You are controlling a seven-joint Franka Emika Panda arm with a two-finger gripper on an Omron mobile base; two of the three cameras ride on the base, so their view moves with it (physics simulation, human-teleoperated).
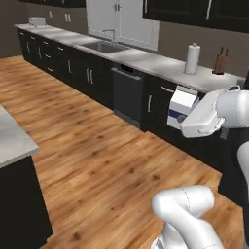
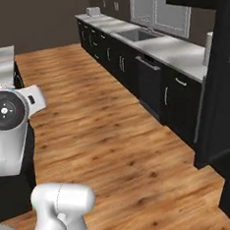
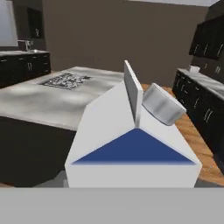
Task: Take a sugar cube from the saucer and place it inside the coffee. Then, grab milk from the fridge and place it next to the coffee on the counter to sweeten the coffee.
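Milk: one white carton (image 1: 183, 105) with a dark blue band sits at the end of my hand, held up in the air above the wood floor and just in front of the black cabinet fronts; from my hand's own camera its gabled top (image 3: 131, 144) fills the foreground, white slopes over a blue triangle.
My fingers: closed around the carton, holding it.
Counter run: a long pale worktop (image 1: 146, 61) over black cabinets with silver bar handles runs along the wall, with one sink (image 1: 103, 46) and faucet under the window (image 1: 124, 19).
On that worktop: one white paper-towel roll (image 1: 192, 59), one knife block (image 1: 220, 62), and one toaster (image 1: 37, 21) at the far end.
Below it: one black dishwasher front (image 1: 128, 94) between the cabinet doors.
Island: one plain grey top (image 3: 43, 98) with a stove (image 3: 65, 80) set into it lies behind the carton, well apart from it.
Near the carton top: one rounded silver-grey cap (image 3: 162, 105), just beside the ridge.
Floor: warm brown wood planks (image 2: 99, 133), open between the island and the wall run.
Walls: dull brown, with black wall cabinets above.
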